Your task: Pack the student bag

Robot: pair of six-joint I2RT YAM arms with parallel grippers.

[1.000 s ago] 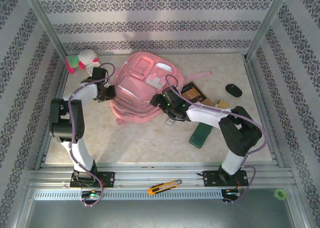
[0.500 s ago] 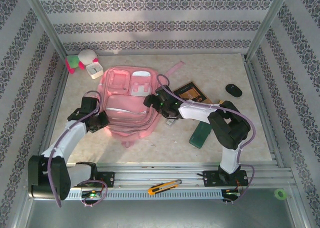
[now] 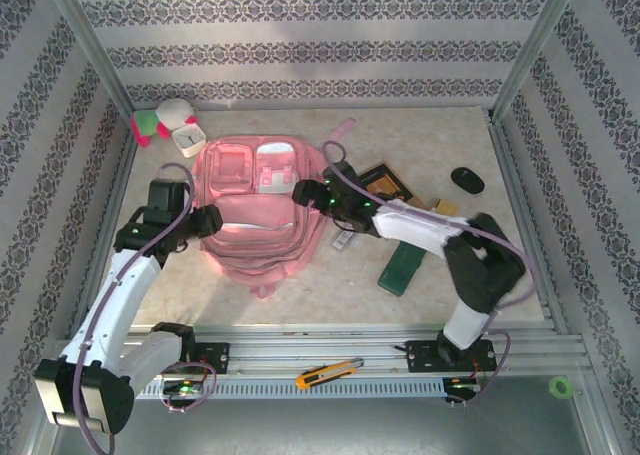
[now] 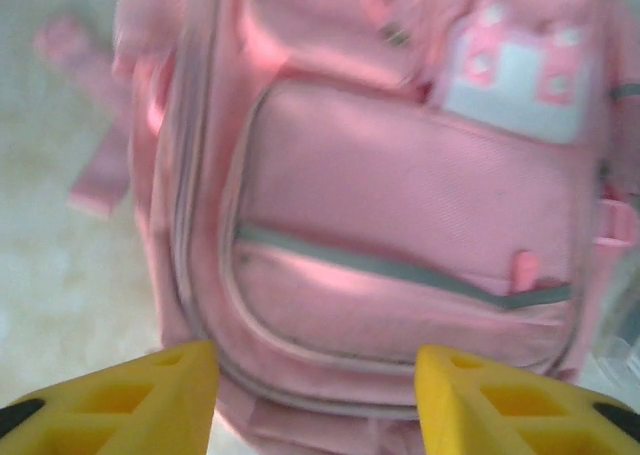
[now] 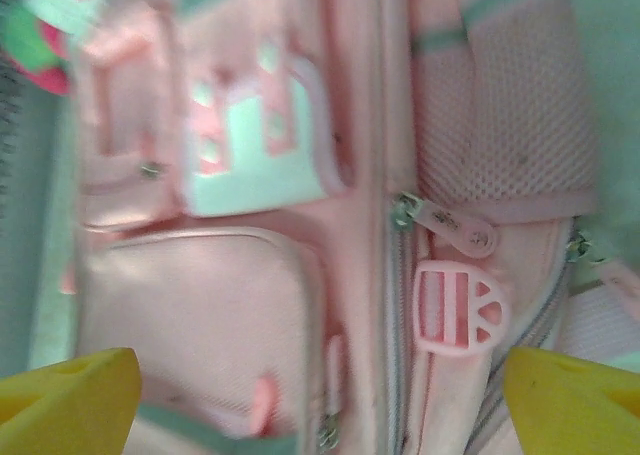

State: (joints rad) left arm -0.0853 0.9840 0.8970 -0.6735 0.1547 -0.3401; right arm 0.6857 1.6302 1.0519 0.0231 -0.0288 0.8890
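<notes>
The left gripper (image 3: 207, 222), fingers spread and empty, faces the left edge of the student bag (image 3: 262, 230), which lies flat mid-table, long axis far-to-near, while the right gripper (image 3: 303, 191), fingers wide apart, hangs over its right side, equally near.

The left arm (image 3: 120, 285) and right arm (image 3: 425, 225) are both made of smooth white tubular links joined by bulky black housings; a thin purple cable (image 3: 176, 165) loops along the outside of each; small green lights (image 3: 328, 200) glow at the right wrist; each arm stands on a flat black base (image 3: 185, 355); the left gripper (image 4: 315, 365) and right gripper (image 5: 322, 370) have wedge-shaped yellow fingers (image 4: 120, 395) with recessed panels and black inserts.
</notes>
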